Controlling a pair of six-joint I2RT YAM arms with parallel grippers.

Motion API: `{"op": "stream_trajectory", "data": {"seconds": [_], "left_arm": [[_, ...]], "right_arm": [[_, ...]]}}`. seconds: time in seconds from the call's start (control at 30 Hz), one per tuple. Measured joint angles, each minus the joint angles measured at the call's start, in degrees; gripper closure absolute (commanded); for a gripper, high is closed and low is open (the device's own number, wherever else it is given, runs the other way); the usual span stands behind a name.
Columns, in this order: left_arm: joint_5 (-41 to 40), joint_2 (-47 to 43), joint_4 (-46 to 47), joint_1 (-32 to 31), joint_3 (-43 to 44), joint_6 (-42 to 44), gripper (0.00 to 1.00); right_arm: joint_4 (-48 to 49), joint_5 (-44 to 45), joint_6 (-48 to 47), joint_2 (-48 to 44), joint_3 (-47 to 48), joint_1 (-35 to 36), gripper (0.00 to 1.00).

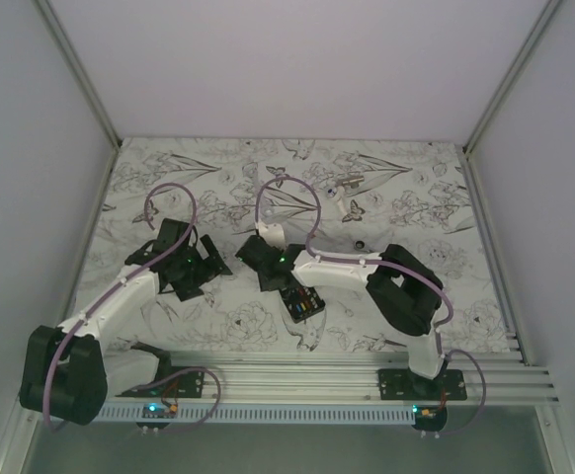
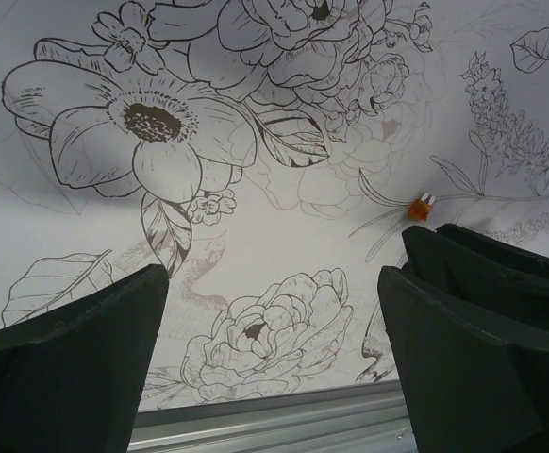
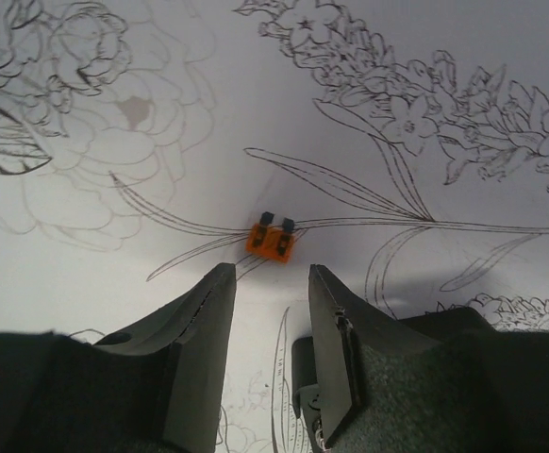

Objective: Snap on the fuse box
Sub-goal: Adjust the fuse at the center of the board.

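Note:
The fuse box (image 1: pixel 300 303) is a small black box with red, yellow and blue fuses on its face. It lies on the flowered mat under my right arm's wrist. My right gripper (image 1: pixel 260 257) sits just left of and beyond it. In the right wrist view the gripper (image 3: pixel 271 270) is open and empty, and a loose orange fuse (image 3: pixel 272 240) lies on the mat just past its fingertips. A black edge (image 3: pixel 305 382) shows low beside the right finger; I cannot tell what it is. My left gripper (image 1: pixel 199 269) is open and empty over the mat (image 2: pixel 274 276).
The orange fuse also shows in the left wrist view (image 2: pixel 420 208), at the right. A silver wrench (image 1: pixel 347 183) and a small white part (image 1: pixel 352 209) lie at the back. The aluminium rail (image 1: pixel 297 380) runs along the near edge. Walls close in both sides.

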Motion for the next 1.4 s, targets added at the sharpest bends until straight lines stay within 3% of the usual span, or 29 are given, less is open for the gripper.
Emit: {"op": "stream_trajectory", "data": {"seconds": [0.8, 1.4], "left_arm": [[0.0, -0.4, 0.0, 0.0, -0.3, 0.0, 0.01], [0.0, -0.4, 0.0, 0.0, -0.3, 0.0, 0.01]], "right_arm": [[0.5, 3.4, 2.6, 2.6, 0.9, 0.2, 0.62], [2.3, 3.5, -5.9, -1.0, -4.3, -5.3, 0.61]]}}
